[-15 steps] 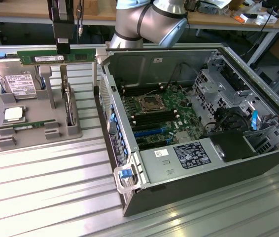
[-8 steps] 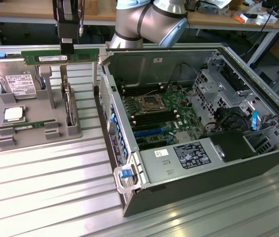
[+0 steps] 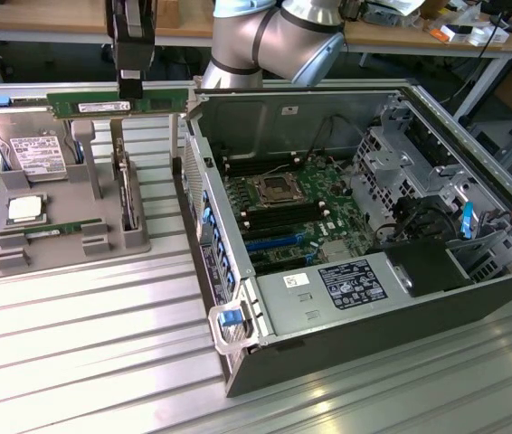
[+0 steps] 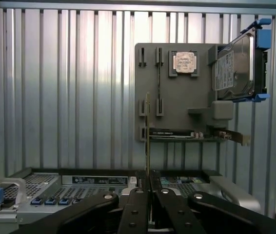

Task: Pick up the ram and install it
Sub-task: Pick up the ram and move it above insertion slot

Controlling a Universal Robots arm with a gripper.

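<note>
Ram (image 3: 165,101): held level, long axis left-right in exterior view.
White label (image 3: 102,107): writing unreadable.
Gripper (image 3: 130,90): pinching upper edge.

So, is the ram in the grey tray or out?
Out: the ram hangs level above the grey tray, clamped in the shut gripper, beside the open computer case.

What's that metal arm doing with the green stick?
The robot arm's pincer is clamped on the ram, a long green memory stick, holding it in the air above the grey parts tray. The open computer case sits beside the tray; the ram is not yet in it.
</note>
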